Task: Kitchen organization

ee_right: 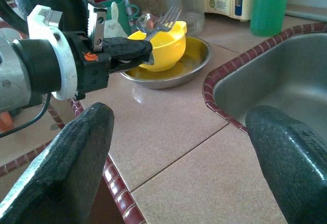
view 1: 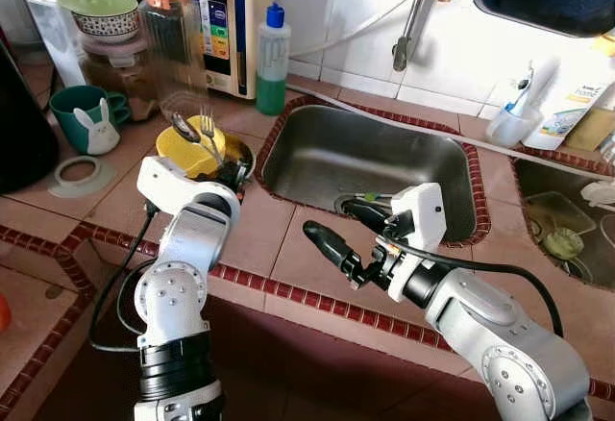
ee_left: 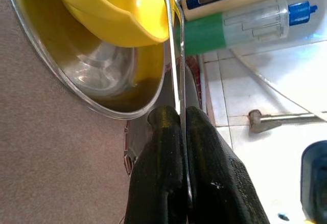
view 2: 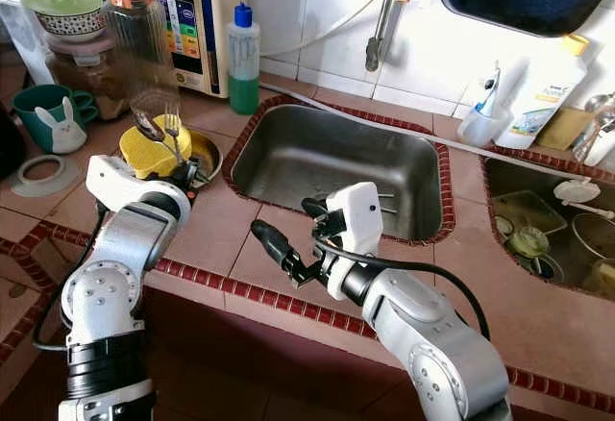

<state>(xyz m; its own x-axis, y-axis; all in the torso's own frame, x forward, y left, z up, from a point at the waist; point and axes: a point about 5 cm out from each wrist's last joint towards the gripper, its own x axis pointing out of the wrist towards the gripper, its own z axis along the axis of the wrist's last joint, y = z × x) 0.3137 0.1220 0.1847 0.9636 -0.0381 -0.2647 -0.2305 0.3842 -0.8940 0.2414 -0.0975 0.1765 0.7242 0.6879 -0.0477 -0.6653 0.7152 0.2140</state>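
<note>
Clamped together in the left gripper (view 1: 223, 163) are a fork (view 1: 207, 126) and a spoon (view 1: 181, 110), their thin steel handles pinched between the closed fingers (ee_left: 163, 132) and their heads raised above the yellow bowl (view 1: 190, 148). The long axes of both utensils run up and away from the gripper, tilted slightly toward the clear pitcher (view 1: 171, 32) behind, so that the tines and the spoon's bowl stand over the yellow bowl's rim rather than inside it. The yellow bowl is seen lying tilted in a shallow steel dish (ee_right: 189, 60) on the tiled counter (view 1: 288, 238), just beside the left edge of the sink (view 1: 370, 166). The sink therefore lies to the right of the held cutlery, and the left arm is the one nearer the dish, while the right gripper (view 1: 352, 230) hovers empty with its fingers spread wide over the counter in front of the sink. The cutlery looks plain, polished and light; the grip is judged narrow, so a slip or twist could be expected if the wrist is swung quickly.
</note>
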